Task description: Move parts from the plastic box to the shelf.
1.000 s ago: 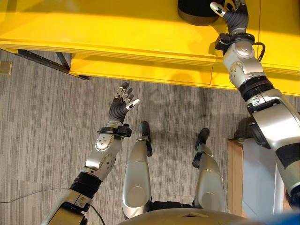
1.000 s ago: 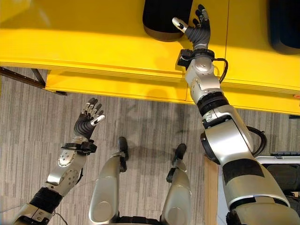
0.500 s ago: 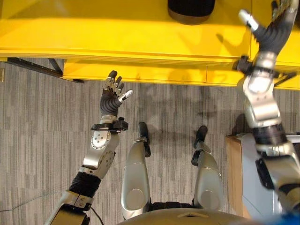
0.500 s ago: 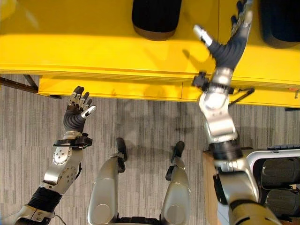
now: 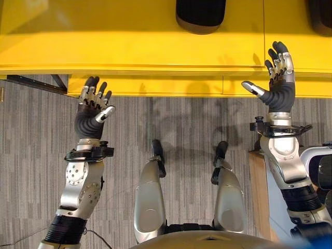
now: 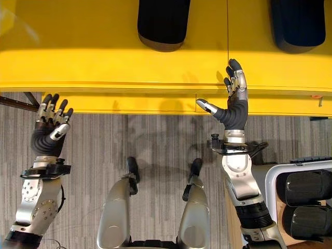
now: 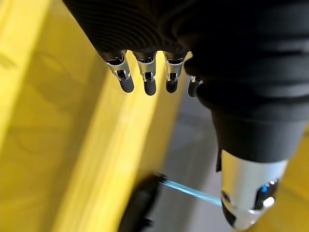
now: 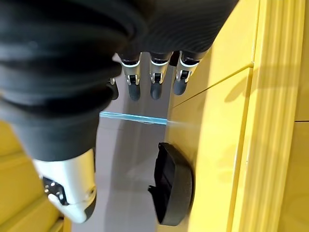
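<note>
Right eye view: showing the right hand raised before the front edge of the long yellow shelf, fingers straight and spread, thumb out, holding nothing. Left hand hovering over the grey striped floor, fingers likewise relaxed and empty. Two dark rounded parts lying on the shelf, apart. Two more dark parts sitting in the white plastic box beside the right arm.
</note>
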Robot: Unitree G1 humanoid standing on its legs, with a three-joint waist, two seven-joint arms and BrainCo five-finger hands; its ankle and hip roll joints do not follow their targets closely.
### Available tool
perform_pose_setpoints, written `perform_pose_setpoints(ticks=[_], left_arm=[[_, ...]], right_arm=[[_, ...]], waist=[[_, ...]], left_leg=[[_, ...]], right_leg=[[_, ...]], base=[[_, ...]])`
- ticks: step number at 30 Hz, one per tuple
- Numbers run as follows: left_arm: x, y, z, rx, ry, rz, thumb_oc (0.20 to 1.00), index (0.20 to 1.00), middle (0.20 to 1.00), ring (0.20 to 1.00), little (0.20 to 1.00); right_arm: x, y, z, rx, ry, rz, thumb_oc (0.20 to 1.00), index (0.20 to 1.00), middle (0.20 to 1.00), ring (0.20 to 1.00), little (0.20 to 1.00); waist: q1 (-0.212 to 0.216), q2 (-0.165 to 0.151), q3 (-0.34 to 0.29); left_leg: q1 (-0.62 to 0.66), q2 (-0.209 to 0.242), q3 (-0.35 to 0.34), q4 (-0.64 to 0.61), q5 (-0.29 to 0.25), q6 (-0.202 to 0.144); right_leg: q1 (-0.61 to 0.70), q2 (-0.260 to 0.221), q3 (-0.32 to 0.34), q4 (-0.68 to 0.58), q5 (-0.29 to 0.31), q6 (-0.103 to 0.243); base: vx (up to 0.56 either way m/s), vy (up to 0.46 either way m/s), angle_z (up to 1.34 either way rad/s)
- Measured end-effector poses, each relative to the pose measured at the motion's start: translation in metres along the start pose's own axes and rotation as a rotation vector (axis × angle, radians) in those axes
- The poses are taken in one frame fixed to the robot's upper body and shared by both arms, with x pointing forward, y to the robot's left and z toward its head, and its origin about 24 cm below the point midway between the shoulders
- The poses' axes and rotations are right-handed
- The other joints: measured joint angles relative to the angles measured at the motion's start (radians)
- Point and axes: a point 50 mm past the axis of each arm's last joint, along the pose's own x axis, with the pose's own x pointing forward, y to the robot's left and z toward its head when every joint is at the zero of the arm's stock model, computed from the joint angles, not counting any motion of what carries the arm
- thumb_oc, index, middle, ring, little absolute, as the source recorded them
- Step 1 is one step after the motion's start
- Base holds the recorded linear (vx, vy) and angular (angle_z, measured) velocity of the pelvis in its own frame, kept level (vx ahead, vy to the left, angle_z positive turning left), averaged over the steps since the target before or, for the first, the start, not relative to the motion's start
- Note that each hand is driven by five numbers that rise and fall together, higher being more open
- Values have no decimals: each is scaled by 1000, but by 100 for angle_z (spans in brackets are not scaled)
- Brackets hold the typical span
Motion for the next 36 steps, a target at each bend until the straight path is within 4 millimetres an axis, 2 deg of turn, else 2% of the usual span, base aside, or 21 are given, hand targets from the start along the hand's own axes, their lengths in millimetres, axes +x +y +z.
perform_pose_setpoints(ticks=[4,10,13,16,17,22,26,32,34,36], left_arm=[[2,-8,7,-73,-79,-23,1000,1000,1000,1000,1000],[39,-38,22,-181,-254,-91,1000,1000,1000,1000,1000],[60,-54,35,-165,-345,-126,1000,1000,1000,1000,1000],[68,-67,33,-172,-353,-139,1000,1000,1000,1000,1000],[78,-73,26,-164,-340,-131,1000,1000,1000,1000,1000],[83,-66,9,-86,-290,-36,1000,1000,1000,1000,1000],[103,-47,-14,30,-194,101,1000,1000,1000,1000,1000],[113,-33,-22,143,-150,196,1000,1000,1000,1000,1000],[116,-23,-25,170,-131,271,1000,1000,1000,1000,1000],[117,-18,-23,189,-140,307,1000,1000,1000,1000,1000]], right_arm=[[-1,1,0,22,0,29,1000,1000,1000,1000,1000],[-7,6,-4,47,30,72,1000,1000,1000,1000,1000],[-11,13,-8,82,56,96,1000,1000,1000,1000,1000],[-15,21,-10,110,70,119,1000,1000,1000,1000,1000],[-16,27,-12,136,88,139,1000,1000,1000,1000,1000],[-21,32,-15,165,114,171,1000,1000,1000,1000,1000],[-23,31,-17,198,132,167,1000,1000,1000,1000,1000],[-36,31,-24,217,190,167,1000,1000,1000,1000,1000],[-38,33,-25,230,203,174,1000,1000,1000,1000,1000],[-38,33,-25,237,205,170,1000,1000,1000,1000,1000]], waist=[[-3,-1,-10],[-23,-4,-31],[-57,-23,-61],[-92,-43,-91],[-84,-47,-97],[-111,-52,-123],[-128,-60,-139],[-149,-63,-141],[-156,-63,-141],[-161,-63,-141]], left_leg=[[4,0,1,-2,5,-7],[34,1,4,-5,6,-8],[37,2,5,-4,4,-8],[55,7,15,-5,0,-14],[73,13,26,-8,0,-15],[94,20,40,-21,-2,-25],[119,29,60,-25,-5,-27],[119,43,66,-25,-8,-31],[118,49,70,-25,-9,-33],[117,50,75,-26,-9,-34]], right_leg=[[0,0,1,0,0,0],[26,1,1,5,-5,0],[26,2,2,6,-6,-1],[33,13,13,-1,-6,-2],[43,17,27,-3,-6,-2],[52,27,39,-17,-3,-4],[63,35,54,-27,0,-4],[59,48,59,-33,2,-8],[57,53,61,-36,3,-10],[52,54,65,-37,4,-10]], base=[[0,0,0],[0,0,0],[7,-4,-4],[31,-19,-14],[21,-5,-23],[27,-2,-11],[11,1,-14],[5,3,-7],[8,0,-7],[10,8,-6]])
